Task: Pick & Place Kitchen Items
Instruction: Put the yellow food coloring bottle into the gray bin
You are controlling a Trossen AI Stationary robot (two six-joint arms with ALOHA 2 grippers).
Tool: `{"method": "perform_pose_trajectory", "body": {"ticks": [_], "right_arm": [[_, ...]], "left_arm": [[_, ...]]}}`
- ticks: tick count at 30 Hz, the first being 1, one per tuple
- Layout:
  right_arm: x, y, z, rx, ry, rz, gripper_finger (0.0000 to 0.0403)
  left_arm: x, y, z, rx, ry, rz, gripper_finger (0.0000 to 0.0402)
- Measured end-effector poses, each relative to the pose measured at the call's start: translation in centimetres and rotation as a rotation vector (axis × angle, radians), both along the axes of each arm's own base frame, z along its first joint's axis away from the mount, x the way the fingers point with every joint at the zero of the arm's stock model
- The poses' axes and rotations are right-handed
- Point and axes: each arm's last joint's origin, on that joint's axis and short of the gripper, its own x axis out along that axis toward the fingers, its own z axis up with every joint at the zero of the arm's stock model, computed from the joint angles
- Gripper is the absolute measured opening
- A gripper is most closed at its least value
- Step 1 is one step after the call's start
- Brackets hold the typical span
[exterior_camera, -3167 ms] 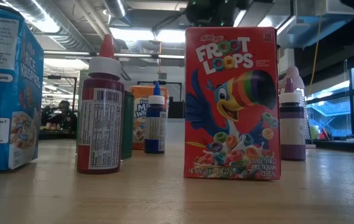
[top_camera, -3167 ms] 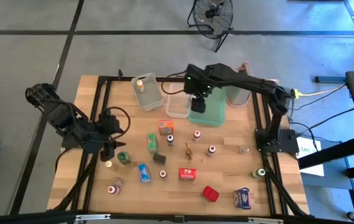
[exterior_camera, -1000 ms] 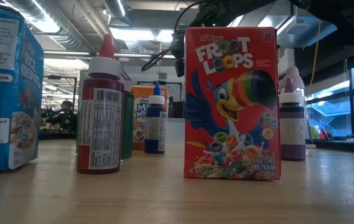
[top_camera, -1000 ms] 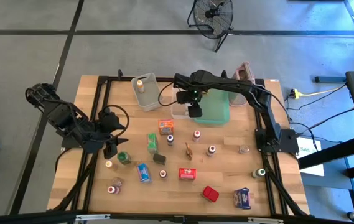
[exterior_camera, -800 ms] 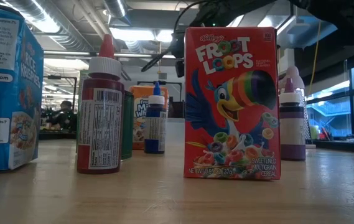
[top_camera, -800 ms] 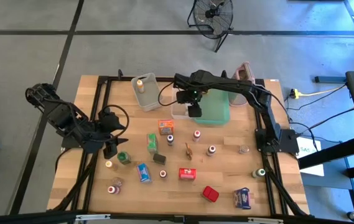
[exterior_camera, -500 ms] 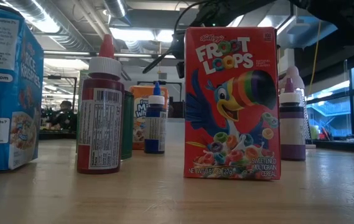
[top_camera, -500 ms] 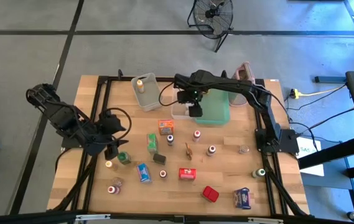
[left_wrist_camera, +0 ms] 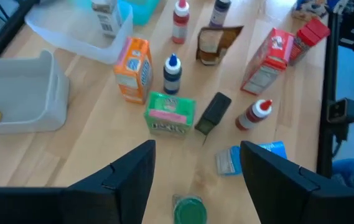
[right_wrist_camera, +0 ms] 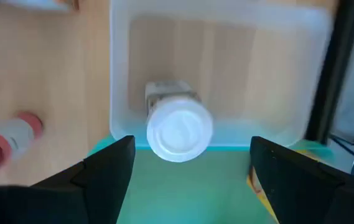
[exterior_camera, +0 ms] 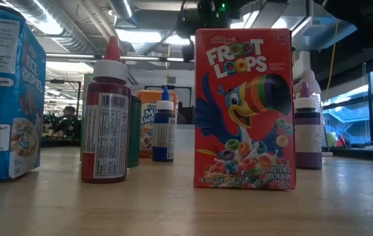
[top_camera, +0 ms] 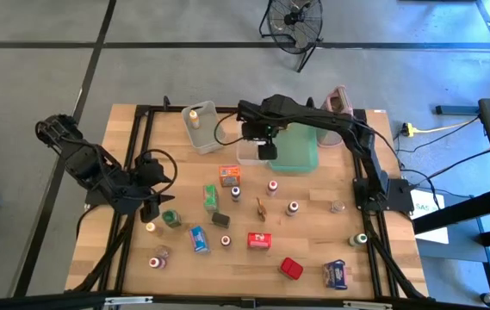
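Kitchen items stand scattered on the wooden table (top_camera: 313, 232): small bottles, a red box (top_camera: 259, 240), an orange box (top_camera: 228, 174) and a blue packet (top_camera: 198, 238). My right gripper (top_camera: 266, 151) hangs open above a clear bin (right_wrist_camera: 121, 68), pointing down. In that bin a white-capped jar (right_wrist_camera: 178, 127) stands upright on its base, clear of the fingers (right_wrist_camera: 111, 168). My left gripper (top_camera: 151, 209) hovers open near the table's left side, tilted down over a green-capped jar (left_wrist_camera: 189, 210) that stands on the table below and between its fingers.
A second clear bin (top_camera: 203, 127) at the far left-centre holds a yellow-capped bottle (top_camera: 195, 114). A teal tray (top_camera: 296, 151) lies beside the right gripper's bin, and a grey pink-rimmed container (top_camera: 338, 100) stands behind it. A black frame (top_camera: 133, 172) borders the table.
My right gripper has come down above the clear bin, and the white-capped jar stays standing inside.
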Motion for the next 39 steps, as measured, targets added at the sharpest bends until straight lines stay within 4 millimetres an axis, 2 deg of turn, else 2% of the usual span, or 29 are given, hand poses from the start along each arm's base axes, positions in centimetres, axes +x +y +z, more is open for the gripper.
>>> {"method": "perform_pose_trajectory", "body": {"ticks": [4,10,15,20,27,33,39], "right_arm": [[0.2,0.6,2.8,-0.009,-0.071,-0.052,0.0321],[-0.6,2.3,6.5,0.008,-0.105,-0.127,0.0321],[-1.7,4.7,8.4,0.049,-0.126,-0.189,0.0321],[-2.5,8.0,10.2,0.077,-0.194,-0.216,0.0321],[-2.8,13.7,11.0,0.149,-0.223,-0.225,0.0321],[-3.3,18.8,11.0,0.189,-0.221,-0.212,0.0321],[-4.1,22.4,11.0,0.157,-0.251,-0.252,0.0321]], "left_arm": [[-0.5,0.2,0.2,-0.054,0.021,-0.032,0.0230],[-1.3,0.6,0.5,-0.066,0.027,-0.100,0.0228],[-1.6,0.8,0.7,-0.080,0.035,-0.143,0.0230],[-1.7,0.8,0.7,-0.048,0.033,-0.174,0.0231],[-1.7,0.8,0.7,-0.014,0.036,-0.214,0.0239],[-1.7,0.6,0.6,-0.075,0.068,-0.243,0.0240],[-2.0,0.3,0.3,-0.150,0.169,-0.335,0.0240]]}}
